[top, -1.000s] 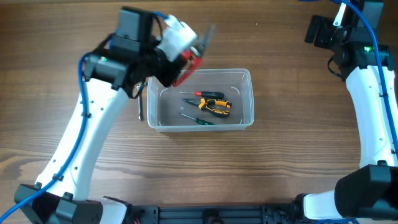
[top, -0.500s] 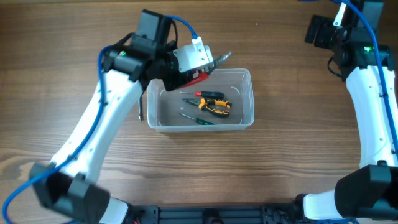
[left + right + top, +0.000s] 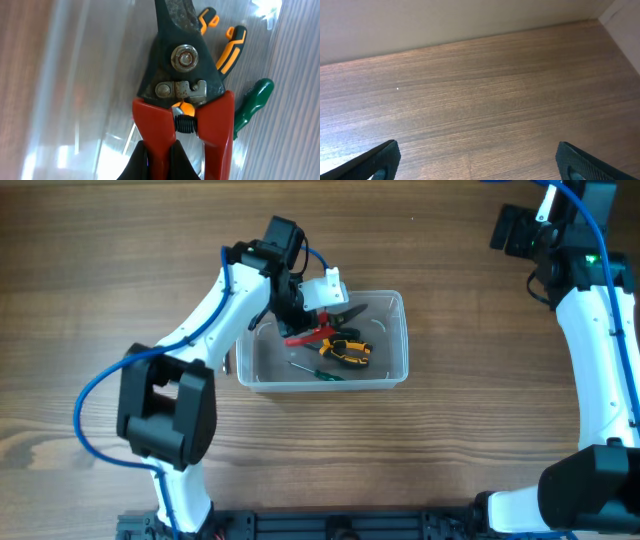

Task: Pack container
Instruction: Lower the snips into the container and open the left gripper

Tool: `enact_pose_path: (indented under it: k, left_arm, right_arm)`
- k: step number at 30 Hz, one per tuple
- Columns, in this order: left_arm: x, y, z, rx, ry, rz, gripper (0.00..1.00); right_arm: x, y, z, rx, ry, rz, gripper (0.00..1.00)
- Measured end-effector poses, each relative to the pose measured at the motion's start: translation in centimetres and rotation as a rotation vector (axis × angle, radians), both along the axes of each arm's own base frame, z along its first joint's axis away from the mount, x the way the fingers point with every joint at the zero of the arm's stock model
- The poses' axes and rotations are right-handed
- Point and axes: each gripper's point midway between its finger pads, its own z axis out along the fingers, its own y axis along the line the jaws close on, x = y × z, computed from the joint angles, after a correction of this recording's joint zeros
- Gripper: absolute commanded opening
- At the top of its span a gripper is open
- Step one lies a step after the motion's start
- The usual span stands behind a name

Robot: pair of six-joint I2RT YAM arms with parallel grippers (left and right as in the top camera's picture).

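Woodgrain runs lengthwise across the brown tabletop (image 3: 450, 450), which is matt with soft glare patches; in the right wrist view it ends at a plain pale wall (image 3: 445, 20). Near the middle of the tabletop sits the container (image 3: 400, 330), its clear walls catching white reflections. The left end effector (image 3: 300, 328) reaches into it from the far left side, clamped tight on one handle of the red-handled snips (image 3: 182, 85), whose dark blades point toward the far right corner. Whether the snips touch the bottom I cannot tell. Beneath them lie orange-and-black pliers (image 3: 350, 352) and a green-handled screwdriver (image 3: 322, 373). The right end effector (image 3: 480, 162) hangs well apart at the far right, fingers spread wide over bare wood, holding nothing.
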Motion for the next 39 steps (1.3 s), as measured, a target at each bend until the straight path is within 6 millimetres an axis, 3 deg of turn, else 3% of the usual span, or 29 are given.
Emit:
enact_pose_path:
  k: [10, 13, 18, 24, 31, 35, 39]
  left_arm:
    - [-1.4, -1.5, -3.1, 0.032, 0.071, -0.047, 0.09]
    - [-1.6, -1.7, -3.5, 0.035, 0.08, -0.052, 0.23]
    - [-1.6, -1.7, -3.6, 0.036, 0.089, -0.033, 0.35]
    - [-1.6, -1.7, -3.6, 0.036, 0.095, -0.017, 0.24]
    - [-1.6, -1.7, -3.4, 0.034, 0.095, -0.007, 0.24]
    - [-1.2, -1.9, -1.3, 0.012, 0.056, 0.018, 0.25]
    - [-0.3, -1.9, 3.8, -0.029, -0.07, 0.04, 0.24]
  right_arm:
    - [0.0, 0.0, 0.0, 0.0, 0.0, 0.0, 1.0]
    - [0.0, 0.0, 0.0, 0.0, 0.0, 0.0, 1.0]
    - [0.0, 0.0, 0.0, 0.0, 0.0, 0.0, 1.0]
    - [0.0, 0.0, 0.0, 0.0, 0.0, 0.0, 1.0]
    - [0.0, 0.0, 0.0, 0.0, 0.0, 0.0, 1.0]
    - [0.0, 0.0, 0.0, 0.0, 0.0, 0.0, 1.0]
    - [0.0, 0.0, 0.0, 0.0, 0.0, 0.0, 1.0]
